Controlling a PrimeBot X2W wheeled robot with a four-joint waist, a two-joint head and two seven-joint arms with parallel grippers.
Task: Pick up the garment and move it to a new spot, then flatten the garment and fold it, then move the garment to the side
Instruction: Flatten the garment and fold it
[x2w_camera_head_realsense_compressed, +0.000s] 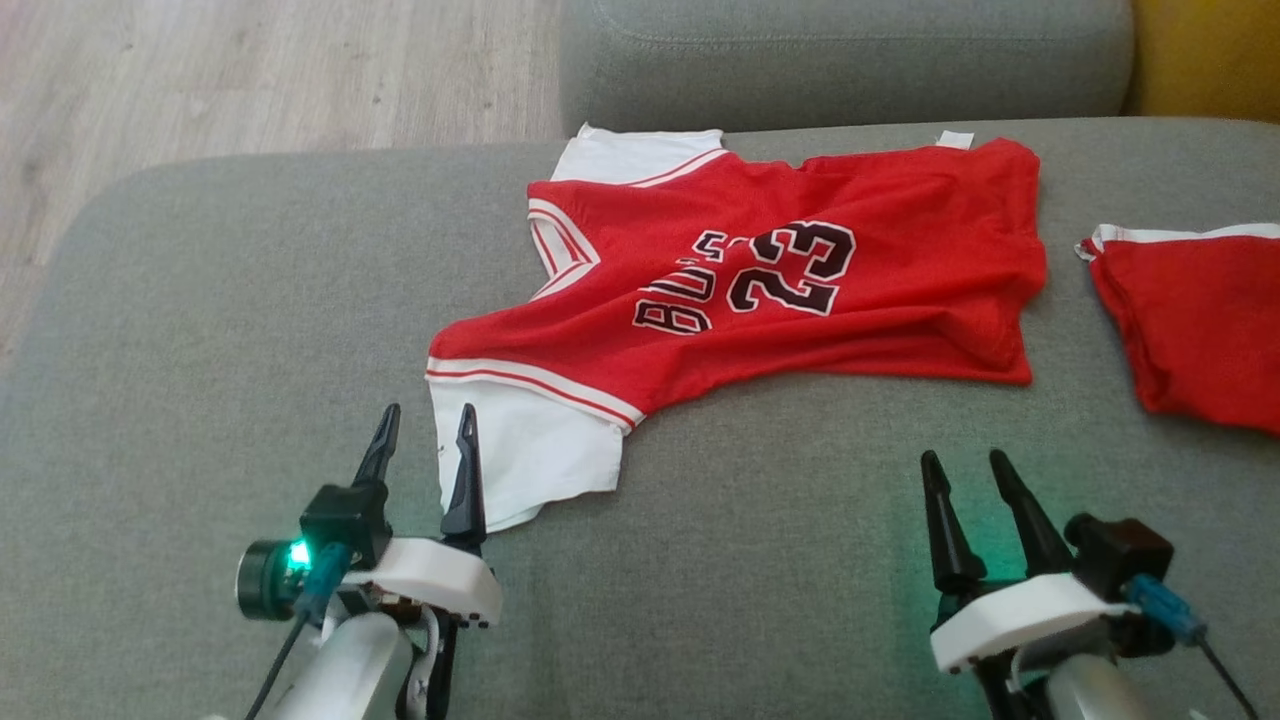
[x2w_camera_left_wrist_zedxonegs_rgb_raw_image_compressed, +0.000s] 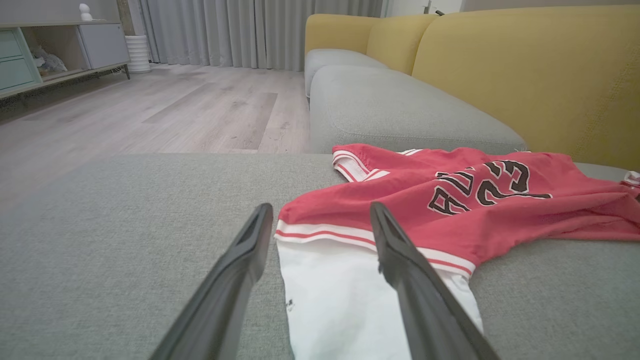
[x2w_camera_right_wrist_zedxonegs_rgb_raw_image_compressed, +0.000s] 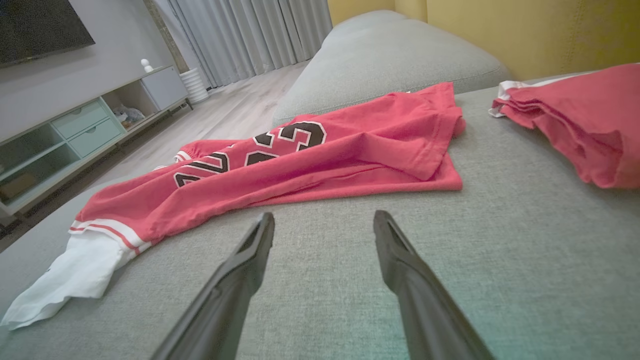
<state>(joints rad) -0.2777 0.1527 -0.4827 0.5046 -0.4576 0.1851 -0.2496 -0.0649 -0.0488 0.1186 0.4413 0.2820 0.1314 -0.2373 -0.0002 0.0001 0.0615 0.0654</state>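
Note:
The garment (x2w_camera_head_realsense_compressed: 790, 280) is a red jersey with white sleeves and the number 23, spread out with some wrinkles on the grey sofa seat (x2w_camera_head_realsense_compressed: 250, 320). It also lies in the left wrist view (x2w_camera_left_wrist_zedxonegs_rgb_raw_image_compressed: 400, 200) and the right wrist view (x2w_camera_right_wrist_zedxonegs_rgb_raw_image_compressed: 310, 165). My left gripper (x2w_camera_head_realsense_compressed: 428, 412) is open at the near white sleeve (x2w_camera_head_realsense_compressed: 520, 460), its fingers straddling the sleeve's left edge (x2w_camera_left_wrist_zedxonegs_rgb_raw_image_compressed: 320, 270) without holding it. My right gripper (x2w_camera_head_realsense_compressed: 965, 458) is open over bare cushion, a short way in front of the jersey's hem (x2w_camera_right_wrist_zedxonegs_rgb_raw_image_compressed: 440, 180), with nothing between its fingers.
A second red garment with white trim (x2w_camera_head_realsense_compressed: 1200, 320) lies at the right edge of the seat. Another grey cushion (x2w_camera_head_realsense_compressed: 850, 60) and a yellow backrest (x2w_camera_head_realsense_compressed: 1210, 50) lie behind. Wooden floor (x2w_camera_head_realsense_compressed: 250, 80) lies beyond the sofa's left edge.

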